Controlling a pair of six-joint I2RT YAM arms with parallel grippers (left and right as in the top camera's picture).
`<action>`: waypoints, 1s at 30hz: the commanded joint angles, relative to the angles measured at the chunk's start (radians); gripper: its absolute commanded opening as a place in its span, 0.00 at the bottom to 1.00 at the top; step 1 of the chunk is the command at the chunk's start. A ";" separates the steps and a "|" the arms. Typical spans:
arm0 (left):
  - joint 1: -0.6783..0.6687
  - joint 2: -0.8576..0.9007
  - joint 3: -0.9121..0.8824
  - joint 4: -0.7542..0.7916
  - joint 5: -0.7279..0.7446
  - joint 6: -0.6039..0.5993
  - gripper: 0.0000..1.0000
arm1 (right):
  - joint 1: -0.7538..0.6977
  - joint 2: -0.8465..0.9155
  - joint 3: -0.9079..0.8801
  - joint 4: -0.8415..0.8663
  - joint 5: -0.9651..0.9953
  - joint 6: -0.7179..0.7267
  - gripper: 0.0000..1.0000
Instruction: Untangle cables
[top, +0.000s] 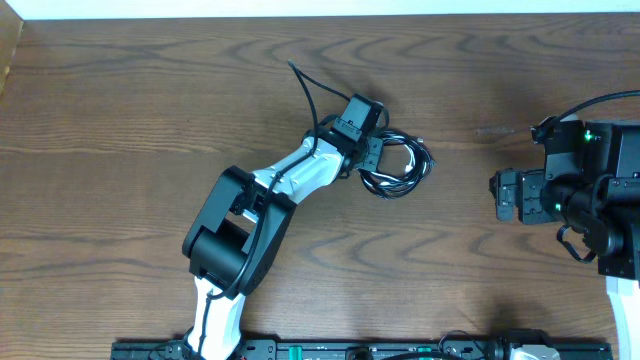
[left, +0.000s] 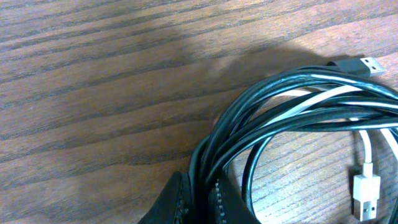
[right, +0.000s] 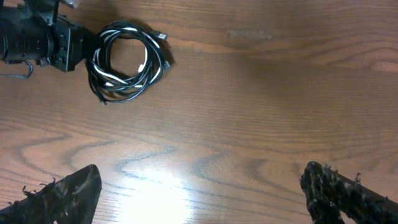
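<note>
The cables (top: 398, 164) lie bunched in a small coil on the wooden table, black cords with one white cord among them. In the left wrist view the coil (left: 298, 99) fills the right side, with a black plug (left: 364, 65) and a white plug (left: 365, 194) showing. My left gripper (top: 370, 155) sits at the coil's left edge, its fingers (left: 202, 199) shut on the black strands. My right gripper (top: 505, 195) is open and empty at the far right, well away from the coil (right: 124, 59); its fingers (right: 199, 193) hang over bare wood.
A thicker black wire (top: 310, 95) runs from the left arm up toward the table's back. The left arm's body (top: 240, 230) lies across the centre-left. A rail (top: 350, 350) runs along the front edge.
</note>
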 joint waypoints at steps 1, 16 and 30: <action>-0.001 -0.029 0.024 -0.018 -0.006 0.005 0.07 | -0.003 0.008 -0.007 0.003 -0.009 0.016 0.99; 0.005 -0.448 0.024 -0.050 -0.028 0.006 0.07 | -0.003 0.108 -0.141 0.101 -0.101 0.100 0.99; 0.029 -0.626 0.024 -0.134 0.019 -0.010 0.08 | -0.002 0.122 -0.259 0.341 -0.500 -0.047 0.99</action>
